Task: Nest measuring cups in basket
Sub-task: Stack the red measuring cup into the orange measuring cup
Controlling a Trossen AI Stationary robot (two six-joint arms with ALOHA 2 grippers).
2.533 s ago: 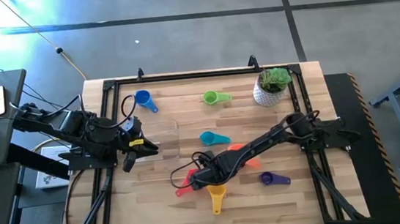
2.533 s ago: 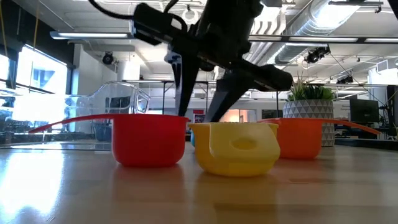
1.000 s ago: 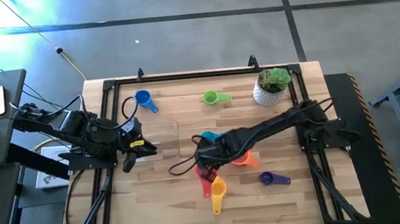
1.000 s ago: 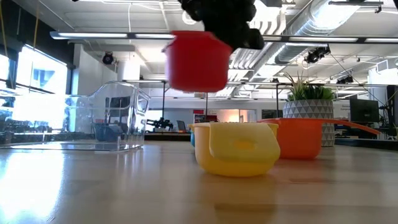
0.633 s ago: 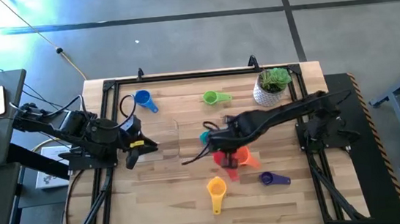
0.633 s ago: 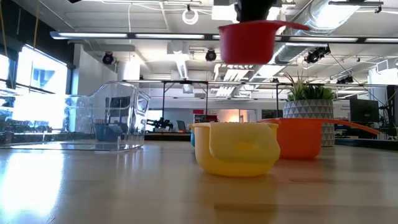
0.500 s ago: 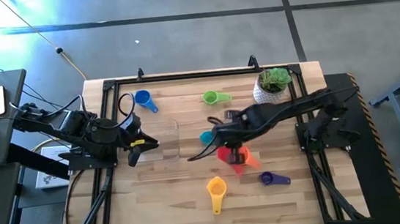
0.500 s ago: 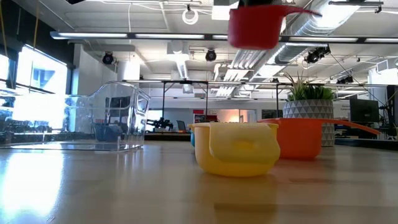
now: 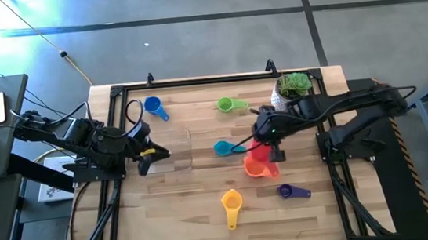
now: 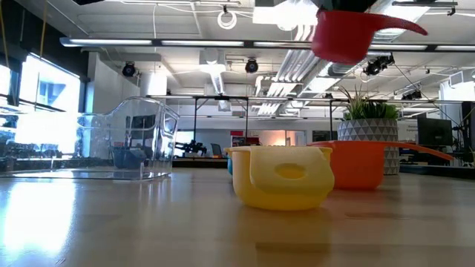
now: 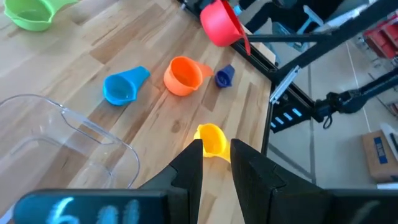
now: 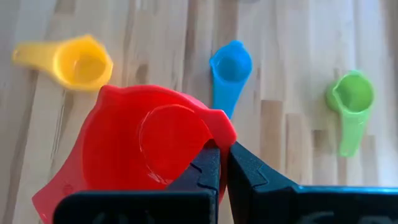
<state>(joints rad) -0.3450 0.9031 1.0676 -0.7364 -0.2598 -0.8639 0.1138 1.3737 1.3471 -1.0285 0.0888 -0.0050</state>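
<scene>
My right gripper (image 9: 268, 145) is shut on the red measuring cup (image 12: 146, 146), which hangs high above the table (image 10: 341, 33), over the orange cup (image 9: 261, 169). Resting on the wood are the cyan cup (image 9: 223, 147), green cup (image 9: 228, 104), blue cup (image 9: 152, 107), yellow cup (image 9: 231, 203) and purple cup (image 9: 288, 192). The clear basket (image 9: 173, 149) stands left of centre. My left gripper (image 11: 216, 163) waits at the basket's left side, open, with nothing between its fingers. My right gripper pinches the red cup's rim wall (image 12: 216, 132), one finger inside the bowl and one outside. The fingers (image 12: 207, 163) come from above, pointing down. The cup is lifted clear of the table, mouth up, its handle (image 10: 404, 27) sticking out sideways.
A white pot with a green plant (image 9: 290, 93) stands at the far right, close to the right arm. A dark frame (image 9: 195, 82) rims the table top. Bare wood lies along the near edge, on both sides of the yellow cup.
My right gripper, now shut on the red cup, has carried it toward the table's right edge and a little toward the far edge, from beside the yellow cup to above the orange cup. The cup is now lifted clear.
</scene>
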